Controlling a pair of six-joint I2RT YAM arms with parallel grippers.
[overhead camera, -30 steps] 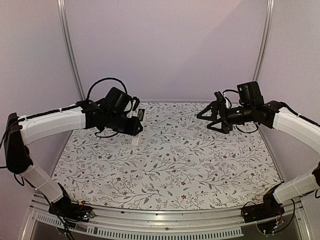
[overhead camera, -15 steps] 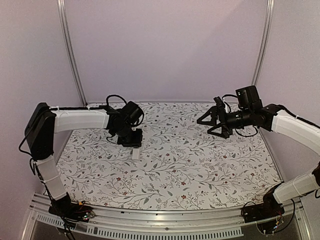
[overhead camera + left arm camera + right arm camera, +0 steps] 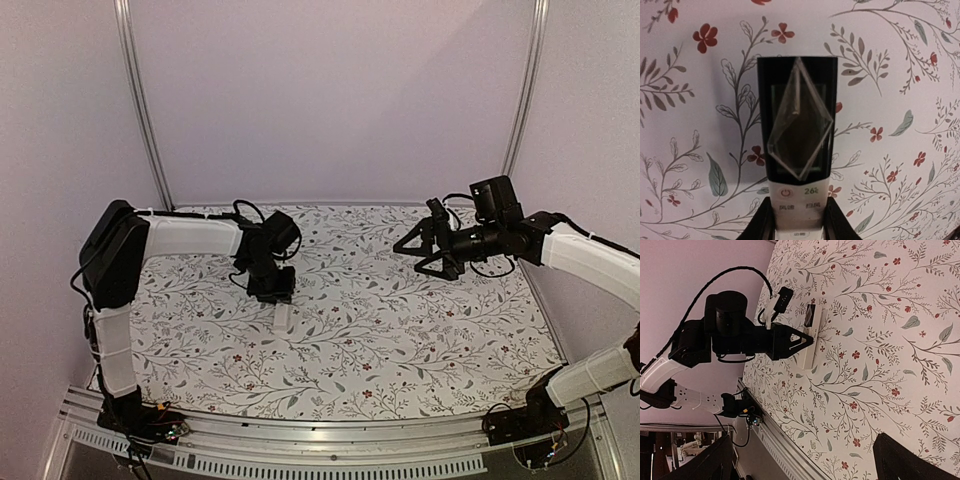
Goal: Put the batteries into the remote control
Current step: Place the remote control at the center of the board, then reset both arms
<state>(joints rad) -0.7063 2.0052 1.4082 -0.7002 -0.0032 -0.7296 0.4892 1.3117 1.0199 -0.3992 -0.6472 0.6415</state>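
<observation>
The remote control (image 3: 799,165) is a white bar with a black display end. It lies lengthwise in the left wrist view, display end away from the fingers. My left gripper (image 3: 799,222) points down and is shut on its white button end, one finger (image 3: 761,222) on each side. In the top view the left gripper (image 3: 272,287) is low over the left middle of the table, and the remote (image 3: 283,316) sticks out towards the near edge. My right gripper (image 3: 422,250) hangs open and empty above the back right; in its own view (image 3: 805,450) it sees the remote (image 3: 812,340). No batteries are in view.
The table is covered by a floral cloth (image 3: 400,340). A metal rail (image 3: 320,440) runs along the near edge with both arm bases. Two frame posts (image 3: 140,110) stand at the back corners in front of purple walls.
My left arm has stretched out and come down towards the near right, carrying the remote low over the cloth. My right gripper has sunk slightly and stays open.
</observation>
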